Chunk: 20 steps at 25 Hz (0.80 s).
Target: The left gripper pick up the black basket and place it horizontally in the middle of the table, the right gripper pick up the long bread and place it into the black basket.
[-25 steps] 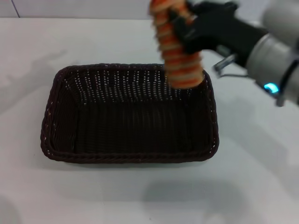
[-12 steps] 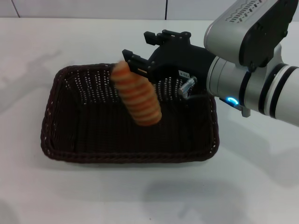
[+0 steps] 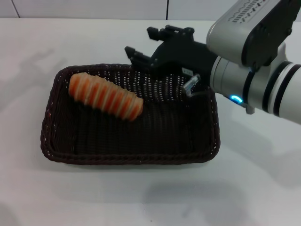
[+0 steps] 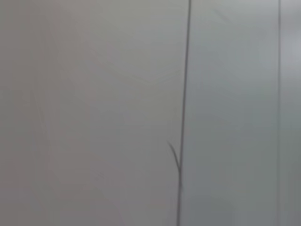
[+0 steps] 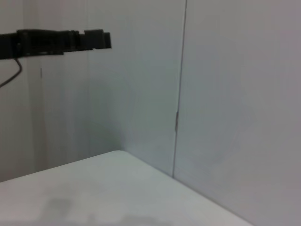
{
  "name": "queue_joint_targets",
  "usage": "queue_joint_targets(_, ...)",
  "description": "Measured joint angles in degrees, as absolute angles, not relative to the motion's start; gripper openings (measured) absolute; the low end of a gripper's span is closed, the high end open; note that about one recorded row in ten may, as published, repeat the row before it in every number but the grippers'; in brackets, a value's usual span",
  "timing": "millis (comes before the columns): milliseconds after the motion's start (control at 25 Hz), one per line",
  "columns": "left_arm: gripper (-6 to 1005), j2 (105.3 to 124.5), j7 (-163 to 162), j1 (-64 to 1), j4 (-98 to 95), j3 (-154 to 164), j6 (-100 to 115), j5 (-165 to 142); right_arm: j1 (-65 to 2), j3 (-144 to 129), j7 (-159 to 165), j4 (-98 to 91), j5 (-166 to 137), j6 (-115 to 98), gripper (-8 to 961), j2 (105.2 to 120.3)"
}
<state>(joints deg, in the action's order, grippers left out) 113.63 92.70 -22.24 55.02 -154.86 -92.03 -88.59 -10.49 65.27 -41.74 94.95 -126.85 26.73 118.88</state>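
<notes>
The black basket (image 3: pixel 207 141) lies lengthwise across the middle of the white table (image 3: pixel 263 188). The long bread (image 3: pixel 106 96), orange-tan with cream stripes, lies inside the basket, in its far left part, slanting from the left rim toward the centre. My right gripper (image 3: pixel 139 41) hovers above the basket's far rim, to the right of the bread, with its jaws apart and nothing between them. The left gripper shows only in the right wrist view.
The right arm's grey joints with the blue light (image 3: pixel 235 99) hang over the basket's right end. The wall (image 3: pixel 94 8) runs behind the table. The left wrist view shows only wall; the right wrist view shows wall, the table's corner and the black left gripper.
The right gripper carried the bread over the basket and let go. The bread dropped from upright to lying in the basket's left part. The gripper now stands empty.
</notes>
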Motion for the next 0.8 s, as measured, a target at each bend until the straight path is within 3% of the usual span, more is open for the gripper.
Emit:
queue_joint_targets(280,542,115.09,93.2,-22.0,54.7,-160.0,-91.5,-87.2,-5.3,68.5,-41.8,95.2,-132.6,16.8,610,119.02)
queue_joint_targets(480,542,115.73,95.0,-21.7,52.2,-164.4,-90.7,-87.0,1.4,69.2,-41.8,89.1,-133.7,-9.4,610,118.94)
queue_joint_targets(800,542,117.73,112.6,-17.3,40.2,-165.1,-81.2,-75.5,-1.9,66.3,-40.6,66.9,-133.7,-45.1,611,119.16)
